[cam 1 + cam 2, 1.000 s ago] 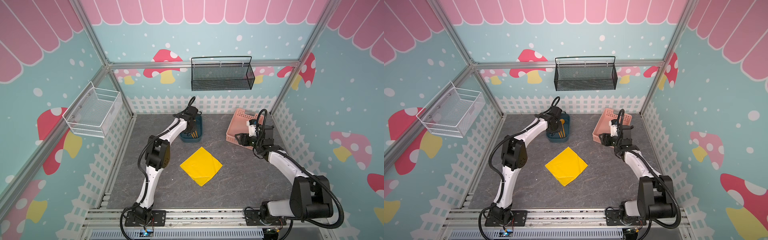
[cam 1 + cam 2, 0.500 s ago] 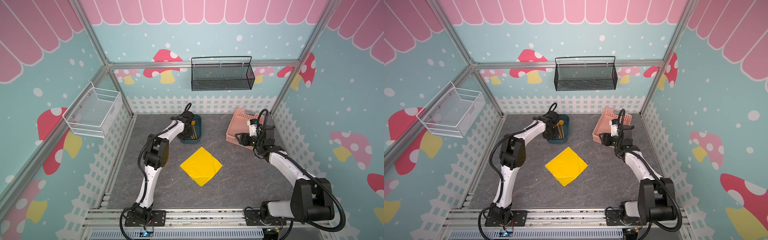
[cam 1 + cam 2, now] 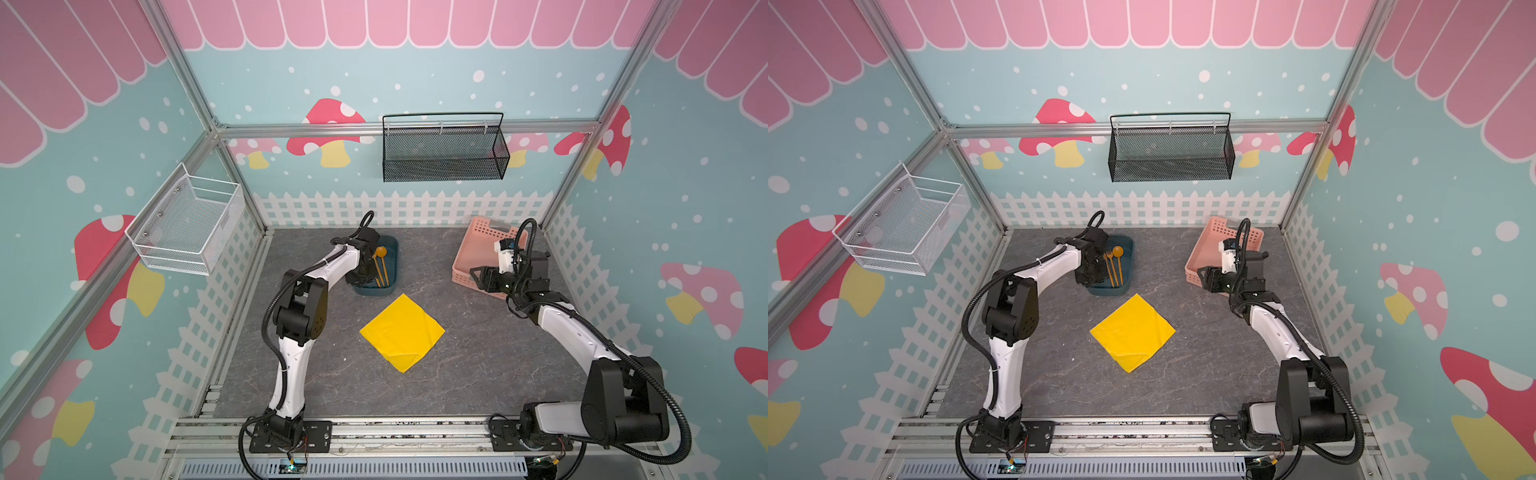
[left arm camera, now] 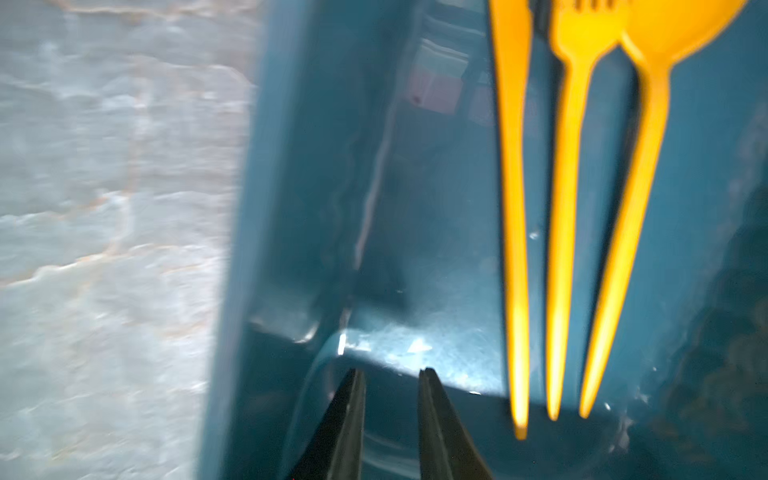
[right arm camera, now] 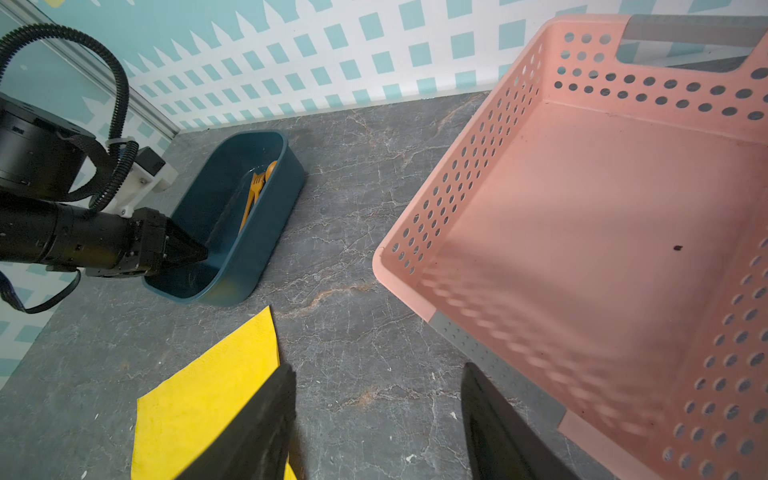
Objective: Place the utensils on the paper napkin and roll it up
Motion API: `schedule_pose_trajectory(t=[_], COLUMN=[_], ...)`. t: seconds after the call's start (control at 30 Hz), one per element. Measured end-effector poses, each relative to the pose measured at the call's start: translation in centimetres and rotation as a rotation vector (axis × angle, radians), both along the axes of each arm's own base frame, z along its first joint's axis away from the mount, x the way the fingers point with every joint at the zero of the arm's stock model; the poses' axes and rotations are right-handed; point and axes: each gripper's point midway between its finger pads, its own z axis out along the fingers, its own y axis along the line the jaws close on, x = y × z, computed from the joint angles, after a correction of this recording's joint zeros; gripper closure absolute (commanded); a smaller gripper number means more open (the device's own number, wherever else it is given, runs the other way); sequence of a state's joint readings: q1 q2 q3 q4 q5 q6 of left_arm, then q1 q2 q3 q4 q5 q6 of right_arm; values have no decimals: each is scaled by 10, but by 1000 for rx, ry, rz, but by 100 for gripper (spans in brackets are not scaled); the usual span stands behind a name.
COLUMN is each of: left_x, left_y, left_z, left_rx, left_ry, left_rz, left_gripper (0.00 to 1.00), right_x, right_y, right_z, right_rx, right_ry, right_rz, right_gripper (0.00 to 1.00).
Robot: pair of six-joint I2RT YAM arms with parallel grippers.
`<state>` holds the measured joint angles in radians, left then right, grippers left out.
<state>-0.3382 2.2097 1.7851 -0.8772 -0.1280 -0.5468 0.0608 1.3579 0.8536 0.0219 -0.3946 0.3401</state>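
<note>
Three orange utensils (image 4: 567, 208), a knife, a fork and a spoon (image 3: 381, 251), lie side by side in the dark blue tub (image 3: 395, 253) at the back of the table. They also show in a top view as the utensils (image 3: 1113, 268). My left gripper (image 4: 390, 372) is down inside the tub near its left wall, beside the knife (image 4: 513, 208). Its jaws stand a little apart with nothing between them. The yellow paper napkin (image 3: 402, 332) lies flat mid-table, bare. My right gripper (image 5: 378, 368) hangs open above the table between the napkin's corner (image 5: 208, 399) and the pink basket.
An empty pink perforated basket (image 3: 478, 249) stands at the back right, close to my right wrist. A black mesh basket (image 3: 442, 153) hangs on the back wall. On the left wall hangs a white wire basket (image 3: 187, 224). White fence panels ring the grey table.
My left gripper has slid left and toward the front inside the tub, off the utensils and toward the tub's left wall. The right arm has barely moved.
</note>
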Motion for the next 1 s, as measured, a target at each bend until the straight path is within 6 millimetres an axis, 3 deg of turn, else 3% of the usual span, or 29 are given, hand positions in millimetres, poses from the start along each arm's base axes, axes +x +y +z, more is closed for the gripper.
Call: schedule_pose_trajectory(t=[0.3,0.67,0.8,1.0], left_x=[-11,-12,-1,39], left_y=[18,22,12,-4], left_z=[-6,5,20,50], left_rx=[7,-4,-24,-55], left_ry=[17,-9,-52,-165], left_rz=[35,48,35,14], left_gripper=[74,74,74,74], right_x=[-1,-2,-2,-2], right_y=[5,6,6,6], right_z=[0,0,1,3], right_rx=[8,9,11,10], right_ry=[3,3,4,-2], right_rz=[13,14,13,13], right_gripper=[36,36,36,35])
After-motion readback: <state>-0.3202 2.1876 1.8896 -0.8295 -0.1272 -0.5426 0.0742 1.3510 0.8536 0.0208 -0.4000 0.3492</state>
